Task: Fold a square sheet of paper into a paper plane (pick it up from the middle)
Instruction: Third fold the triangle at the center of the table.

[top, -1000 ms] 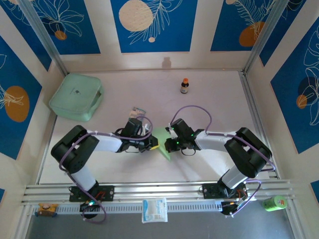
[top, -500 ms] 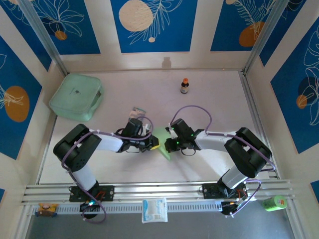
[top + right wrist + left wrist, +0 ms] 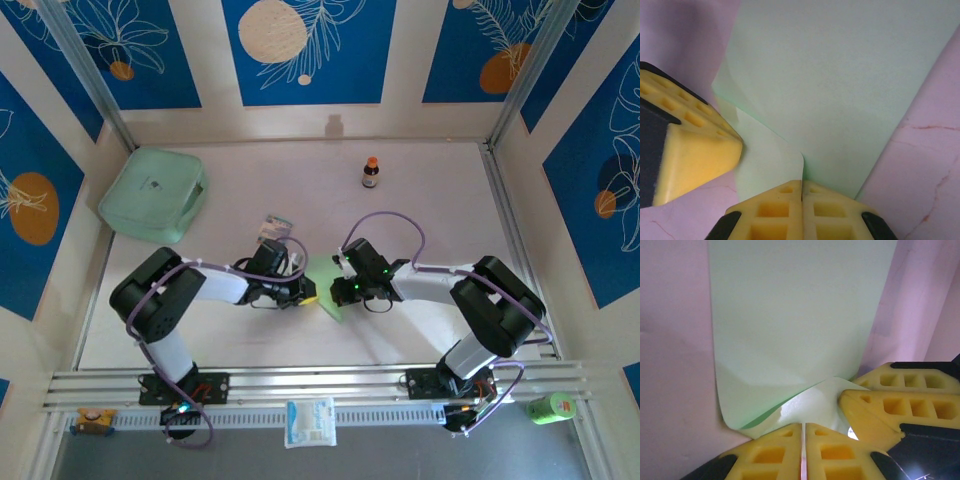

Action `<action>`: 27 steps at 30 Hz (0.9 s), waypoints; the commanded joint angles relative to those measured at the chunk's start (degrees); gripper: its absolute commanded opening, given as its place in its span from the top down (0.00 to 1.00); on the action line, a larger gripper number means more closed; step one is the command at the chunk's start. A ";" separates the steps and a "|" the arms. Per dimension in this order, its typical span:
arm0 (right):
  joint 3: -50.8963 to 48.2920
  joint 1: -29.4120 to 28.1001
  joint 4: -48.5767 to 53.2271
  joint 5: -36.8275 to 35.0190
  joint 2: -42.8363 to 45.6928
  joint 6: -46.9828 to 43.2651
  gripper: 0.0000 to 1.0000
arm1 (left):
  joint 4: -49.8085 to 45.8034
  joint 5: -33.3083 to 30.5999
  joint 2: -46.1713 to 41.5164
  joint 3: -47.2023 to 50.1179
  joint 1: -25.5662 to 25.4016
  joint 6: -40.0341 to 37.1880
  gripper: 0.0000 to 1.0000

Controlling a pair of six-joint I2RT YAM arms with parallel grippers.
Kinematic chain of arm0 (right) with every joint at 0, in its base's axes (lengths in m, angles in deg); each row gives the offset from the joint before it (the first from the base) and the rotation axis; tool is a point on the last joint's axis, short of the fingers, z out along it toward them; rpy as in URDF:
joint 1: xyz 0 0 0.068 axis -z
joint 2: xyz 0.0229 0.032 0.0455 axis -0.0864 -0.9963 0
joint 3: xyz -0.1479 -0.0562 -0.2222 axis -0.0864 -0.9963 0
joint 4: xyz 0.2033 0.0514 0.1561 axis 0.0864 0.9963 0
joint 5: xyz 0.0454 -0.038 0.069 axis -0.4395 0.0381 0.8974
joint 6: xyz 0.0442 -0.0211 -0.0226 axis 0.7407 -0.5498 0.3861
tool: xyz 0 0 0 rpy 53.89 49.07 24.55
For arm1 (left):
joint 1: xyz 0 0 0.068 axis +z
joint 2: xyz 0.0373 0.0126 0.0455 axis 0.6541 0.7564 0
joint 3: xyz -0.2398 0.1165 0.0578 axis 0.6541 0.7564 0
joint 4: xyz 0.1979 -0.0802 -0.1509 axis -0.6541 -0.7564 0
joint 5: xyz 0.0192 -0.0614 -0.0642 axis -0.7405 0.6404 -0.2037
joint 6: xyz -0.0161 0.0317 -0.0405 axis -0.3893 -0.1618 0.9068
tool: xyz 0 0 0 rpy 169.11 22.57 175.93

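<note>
The square sheet of paper, pale lime-green, lies at mid-table between my two grippers, its near part lifted off the surface. In the left wrist view the square sheet of paper curls up and its pale underside runs into my left gripper, open by just a narrow gap. In the right wrist view a curled edge of the sheet enters the seam of my right gripper, shut on it. From above, the left gripper and right gripper nearly touch. Each wrist view shows the other gripper's yellow fingers close beside.
A mint-green rounded box sits at the back left. A small bottle stands at the back centre. A striped packet lies just behind the left gripper. A white packet and a green roll lie beyond the front rail.
The left arm's elbow has crept slightly to the right. The paper, both grips and the right arm look the same.
</note>
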 commanded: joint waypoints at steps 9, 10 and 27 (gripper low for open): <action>2.08 1.10 5.80 1.62 4.26 3.24 0.73 | -4.51 -1.49 1.41 -1.26 -0.30 -2.55 0.88; 2.19 1.54 6.66 1.93 5.46 3.49 0.68 | -4.59 -1.45 1.41 -1.34 -0.32 -2.66 0.88; 3.65 -4.88 8.66 10.38 6.99 8.01 0.88 | -5.03 -1.79 1.44 -1.79 -0.35 -2.82 0.89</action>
